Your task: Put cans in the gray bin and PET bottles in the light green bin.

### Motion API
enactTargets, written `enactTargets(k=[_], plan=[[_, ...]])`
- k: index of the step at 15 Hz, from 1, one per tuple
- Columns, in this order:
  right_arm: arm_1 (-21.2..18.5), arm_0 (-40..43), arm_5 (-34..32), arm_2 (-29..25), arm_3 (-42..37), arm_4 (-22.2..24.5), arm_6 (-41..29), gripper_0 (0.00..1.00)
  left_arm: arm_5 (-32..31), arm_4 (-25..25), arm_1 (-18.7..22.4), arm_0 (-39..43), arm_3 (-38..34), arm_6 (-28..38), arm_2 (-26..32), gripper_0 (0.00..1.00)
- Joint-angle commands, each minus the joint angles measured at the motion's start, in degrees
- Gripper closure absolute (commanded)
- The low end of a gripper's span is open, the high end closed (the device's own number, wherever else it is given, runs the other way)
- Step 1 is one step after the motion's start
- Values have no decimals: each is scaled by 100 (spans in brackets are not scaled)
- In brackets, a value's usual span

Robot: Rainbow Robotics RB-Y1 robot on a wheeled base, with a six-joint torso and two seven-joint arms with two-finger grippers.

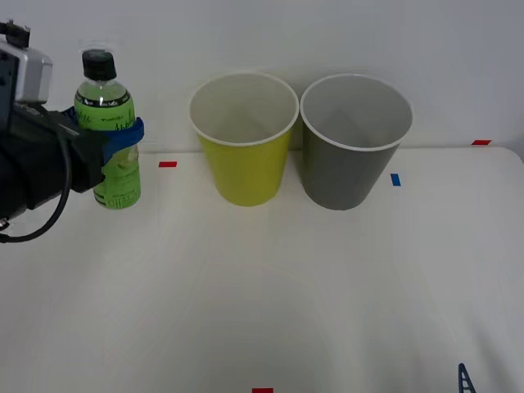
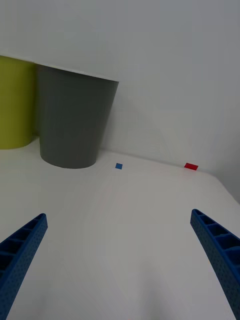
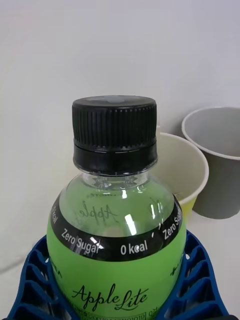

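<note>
One bottle is all there is to sort here, and it's already in hand. Nearest the robot, the right gripper point(image 2: 120, 260) is low over the bare white counter point(image 1: 262, 311), its blue fingers point(image 2: 22, 250) spread wide with nothing between them, so that arm looks idle to me. Further out on the left side, the left gripper point(image 1: 123, 135) has its blue fingers point(image 3: 200, 285) wrapped around the body of the PET bottle point(image 1: 110, 131), pinching it upright with the black cap on top. The bottle's base is well clear of the counter. Beyond that, toward the back wall, the light green bin point(image 1: 244, 139) and the gray bin point(image 1: 354, 143) stand side by side, nearly touching, green one closer to the bottle. From what I can see of their insides, both look empty, and I see no cans anywhere on the counter. So progress-wise I'd say the grab is done, and carrying the bottle over the green bin's rim and letting go is what's left.
</note>
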Motion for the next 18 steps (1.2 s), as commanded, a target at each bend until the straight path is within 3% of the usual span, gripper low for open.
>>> enactTargets(k=[1, 4, 6, 10, 13, 15, 18], plan=[[0, 0, 0, 0, 0, 0, 0, 0, 246, 358, -32, -899, 499, 105, 49, 100], [0, 0, 0, 0, 0, 0, 0, 0, 729, 683, -49, -1866, 1184, 96, -66, 100], [0, 0, 0, 0, 0, 0, 0, 0, 729, 253, -93, -2455, 1589, 131, -593, 100], [0, 0, 0, 0, 0, 0, 0, 0, 369, 33, -198, -3255, 2301, 316, -1226, 100], [0, 0, 0, 0, 0, 0, 0, 0, -694, -310, -357, -3343, 2705, 386, -1859, 100], [0, 0, 0, 0, 0, 0, 0, 0, -1046, -582, -383, -3352, 2810, 465, -2122, 100], [0, 0, 0, 0, 0, 0, 0, 0, -2030, -609, -409, -3343, 3426, 483, -2518, 100]])
